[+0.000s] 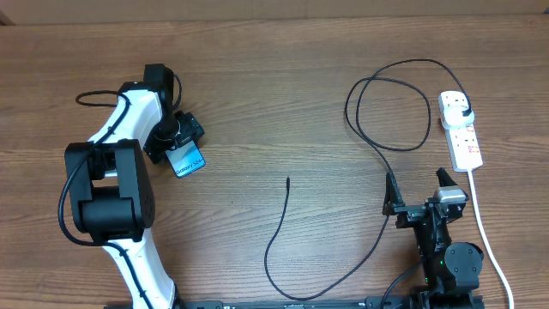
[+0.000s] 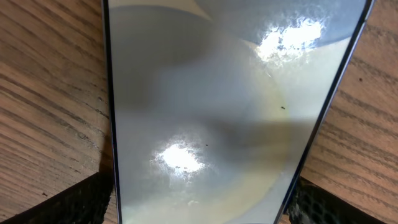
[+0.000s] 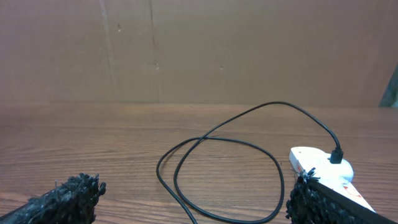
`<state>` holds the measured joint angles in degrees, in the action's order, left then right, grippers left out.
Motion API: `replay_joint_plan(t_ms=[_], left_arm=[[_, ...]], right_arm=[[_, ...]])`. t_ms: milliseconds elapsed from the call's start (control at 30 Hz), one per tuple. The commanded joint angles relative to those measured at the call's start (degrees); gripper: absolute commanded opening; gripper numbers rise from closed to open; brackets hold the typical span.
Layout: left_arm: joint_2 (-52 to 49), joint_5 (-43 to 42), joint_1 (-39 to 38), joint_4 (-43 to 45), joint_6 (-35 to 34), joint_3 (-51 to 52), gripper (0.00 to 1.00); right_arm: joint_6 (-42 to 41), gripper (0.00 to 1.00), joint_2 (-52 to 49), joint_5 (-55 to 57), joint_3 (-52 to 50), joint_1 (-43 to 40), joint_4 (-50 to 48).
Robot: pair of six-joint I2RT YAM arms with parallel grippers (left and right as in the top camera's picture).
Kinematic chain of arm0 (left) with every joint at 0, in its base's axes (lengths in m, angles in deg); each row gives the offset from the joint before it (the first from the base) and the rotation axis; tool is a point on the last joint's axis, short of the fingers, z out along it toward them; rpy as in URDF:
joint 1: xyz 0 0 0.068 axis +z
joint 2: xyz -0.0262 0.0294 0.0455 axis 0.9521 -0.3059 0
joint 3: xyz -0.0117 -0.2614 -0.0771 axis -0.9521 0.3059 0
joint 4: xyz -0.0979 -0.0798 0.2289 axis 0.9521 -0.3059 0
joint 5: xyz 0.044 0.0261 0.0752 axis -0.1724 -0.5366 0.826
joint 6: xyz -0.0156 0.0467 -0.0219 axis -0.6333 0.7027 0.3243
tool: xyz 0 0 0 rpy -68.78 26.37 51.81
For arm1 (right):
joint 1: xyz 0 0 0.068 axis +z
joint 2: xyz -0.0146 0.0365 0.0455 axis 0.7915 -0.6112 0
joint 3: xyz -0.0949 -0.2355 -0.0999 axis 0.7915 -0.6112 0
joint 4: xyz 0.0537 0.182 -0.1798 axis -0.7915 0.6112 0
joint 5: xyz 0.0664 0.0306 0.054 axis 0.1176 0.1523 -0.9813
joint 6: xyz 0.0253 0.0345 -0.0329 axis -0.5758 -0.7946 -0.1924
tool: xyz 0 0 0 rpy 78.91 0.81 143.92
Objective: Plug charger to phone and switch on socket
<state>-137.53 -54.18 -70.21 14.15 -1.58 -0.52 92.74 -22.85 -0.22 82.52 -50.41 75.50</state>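
A brown wooden table [image 1: 274,103] is carrying everything. One phone [image 1: 188,161] is sitting left of centre, and the left gripper [image 1: 183,148] is clasping it, pads against both long edges. One charger [image 1: 286,187] is trailing from its loose tip mid-table to its plug in the power strip [image 1: 461,129] at far right. The right gripper [image 1: 417,184] is hanging spread and empty nearby. The phone's ends are running out of the left wrist view, and glare is washing out its screen.

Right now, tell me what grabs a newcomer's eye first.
The left gripper straddles the slim blue-screened phone at the table's left. A long thin black charger cable loops from the white power strip at far right to a free tip mid-table. The open, empty right gripper sits beside that strip.
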Motion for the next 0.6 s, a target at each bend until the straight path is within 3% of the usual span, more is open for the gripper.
replay_joint_plan(t_ms=[0,567], left_arm=[[-1.05,1.99,-0.13,0.35,-0.28,1.05,0.91],[-1.05,2.27,-0.13,0.33,-0.28,1.05,0.91]], right_arm=[[0.26,1.00,0.48,0.57,-0.59,0.33,-0.35],[0.26,1.00,0.48,0.57,-0.59,0.33,-0.35]])
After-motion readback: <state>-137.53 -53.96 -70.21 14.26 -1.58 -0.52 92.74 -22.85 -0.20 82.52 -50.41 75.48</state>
